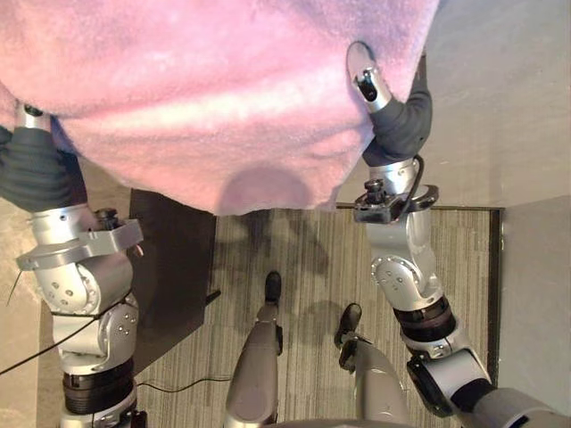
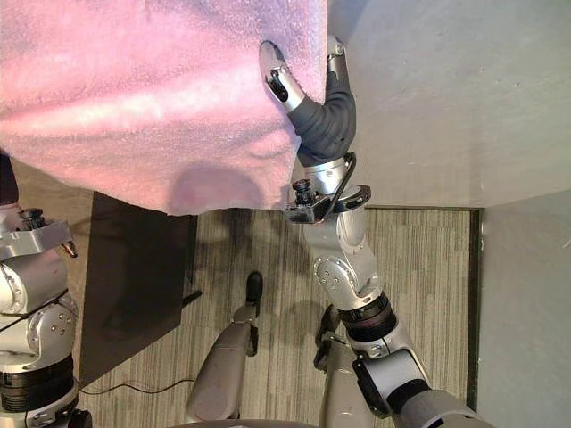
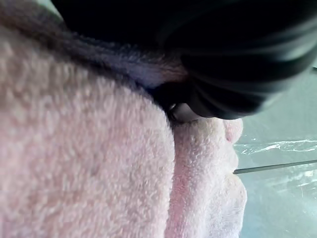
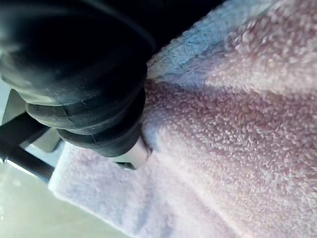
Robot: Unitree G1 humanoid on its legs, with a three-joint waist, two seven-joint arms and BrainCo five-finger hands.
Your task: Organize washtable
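A large fluffy pink towel (image 1: pixel 223 89) hangs spread across the upper part of both eye views, its lower edge sagging in a curve. My right hand (image 1: pixel 368 82) grips its right edge: the thumb lies on the near side of the cloth, and a finger tip shows past the edge in the right eye view. In the right wrist view the towel (image 4: pixel 237 124) presses against that hand's dark cover. My left hand (image 1: pixel 36 169) is at the towel's left end, with the cloth draped over it. The towel (image 3: pixel 74 148) folds tight against its cover in the left wrist view.
Below the towel lies striped carpet (image 1: pixel 312 250) with a dark flat panel (image 1: pixel 169 267) to the left. A plain grey surface (image 1: pixel 500 89) fills the upper right, and a grey panel (image 1: pixel 535 294) stands at the right edge. A pale glossy surface (image 3: pixel 277 198) shows past the towel.
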